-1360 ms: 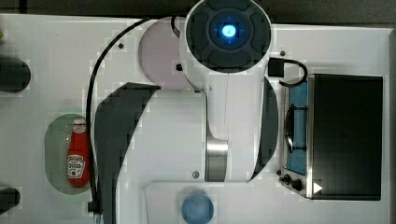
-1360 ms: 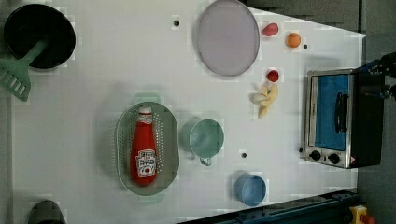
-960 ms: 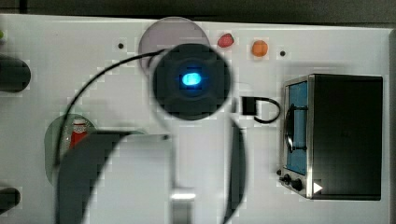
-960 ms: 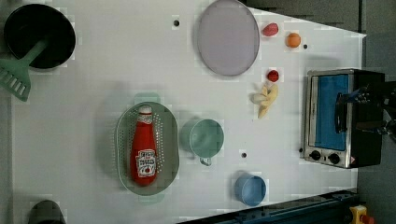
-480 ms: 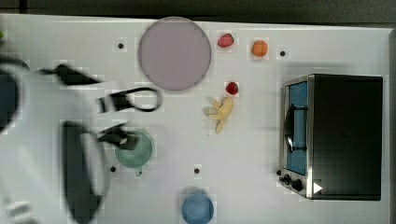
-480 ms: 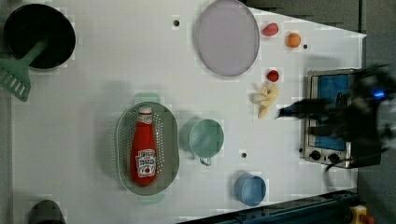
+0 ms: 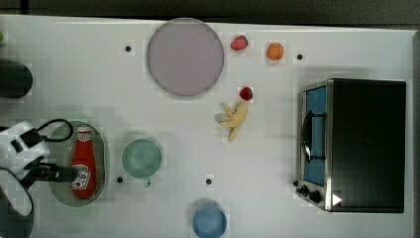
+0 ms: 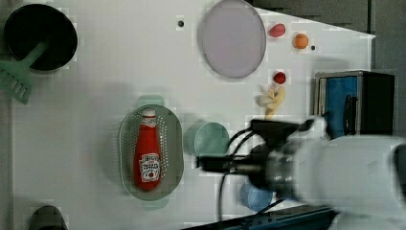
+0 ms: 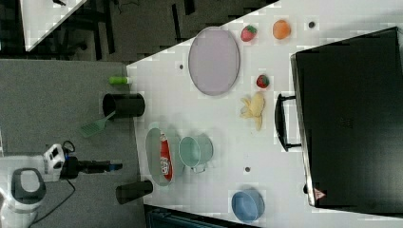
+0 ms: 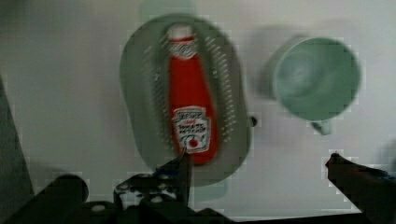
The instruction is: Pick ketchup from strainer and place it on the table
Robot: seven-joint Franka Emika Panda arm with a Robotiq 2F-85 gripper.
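Observation:
The ketchup [image 7: 84, 161] is a red bottle with a white cap, lying flat in the pale green oval strainer [image 7: 100, 191] on the white table [image 7: 267, 163], near the top view's left edge. My gripper [image 7: 69, 173] hangs high above, and its dark tip overlaps the strainer's left side in the top view. In the left view the gripper [image 8: 202, 164] reaches in from the right, over the green cup [image 8: 210, 140]. In the wrist view the ketchup [image 10: 191, 107] and strainer [image 10: 140, 93] lie below. Its fingers [image 10: 184, 165] stand wide apart and open, with nothing between them.
A green cup [image 7: 141, 158] stands right beside the strainer. A blue bowl [image 7: 209, 221], banana [image 7: 234, 119], strawberries [image 7: 246, 93], an orange [image 7: 275, 51], a purple plate [image 7: 184, 56] and a toaster oven [image 7: 366, 144] fill the rest. A black pot [image 8: 40, 31] holds a green spatula [image 8: 14, 84].
The arm has swung from over the table's middle across to the top view's left, uncovering the plate, banana and cup. In the left view it came in from the right.

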